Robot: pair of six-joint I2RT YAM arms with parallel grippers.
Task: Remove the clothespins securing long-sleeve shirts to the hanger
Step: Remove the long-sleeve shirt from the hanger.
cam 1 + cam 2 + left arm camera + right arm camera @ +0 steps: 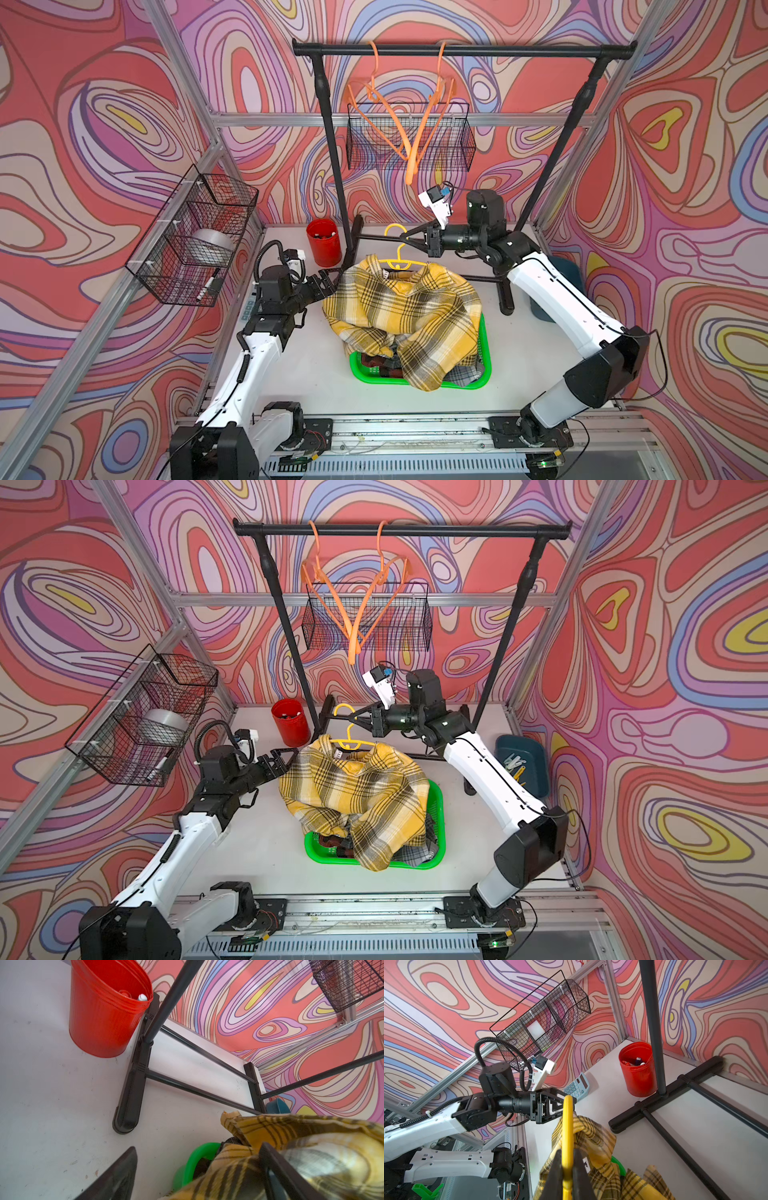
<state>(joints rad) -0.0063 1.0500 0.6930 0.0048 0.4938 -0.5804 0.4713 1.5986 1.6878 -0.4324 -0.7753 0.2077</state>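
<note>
1. The right gripper [567, 1157] is clenched on the yellow plastic hanger [568, 1122], just above the collar
2. The left gripper [291, 760] is released, jaws wide, just beside the yellow-and-black plaid flannel shirt [399, 311]
3. That shirt is heaped over the green plastic basket [484, 374]
4. Small pale and yellow plastic clothespins [512, 761] lie in the dark teal tray [536, 771], well apart from it

Grey plaid shirt [461, 375] mostly buried under yellow plaid shirt [407, 307].

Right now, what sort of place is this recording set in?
Probably a robot test cell staged as a laundry corner: aluminium frame with swirl-patterned wall panels, a black garment rack on the white table, and a green basket heaped with plaid shirts.
</note>
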